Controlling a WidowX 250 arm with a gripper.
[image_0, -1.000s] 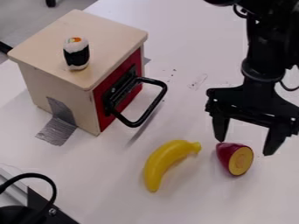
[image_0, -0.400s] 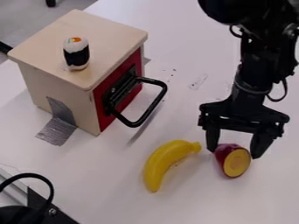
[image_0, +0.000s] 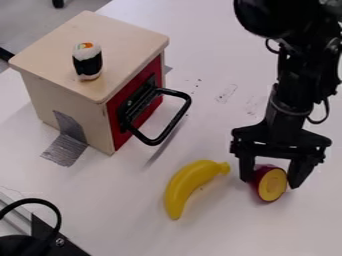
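Note:
The gripper (image_0: 271, 183) is low over the right part of the table, its fingers open and pointing down on either side of a dark red toy vegetable half (image_0: 272, 184). The half's yellow cut face is turned toward the camera. The left finger stands close against its red side and the right finger beside the cut face; whether they press on it I cannot tell. Just left of the gripper lies a yellow toy banana (image_0: 188, 187), curved, with its stem end toward the gripper.
A wooden box (image_0: 69, 109) with a red front and a black handle (image_0: 175, 120) stands at the upper left, fixed with grey tape (image_0: 65, 149). A toy sushi roll (image_0: 87, 61) is on its top. Black equipment with a cable (image_0: 59, 212) occupies the lower left corner.
The gripper has moved left and down around the vegetable half, its fingers slightly closer together than at first. The half, the banana and the box are in nearly the same places.

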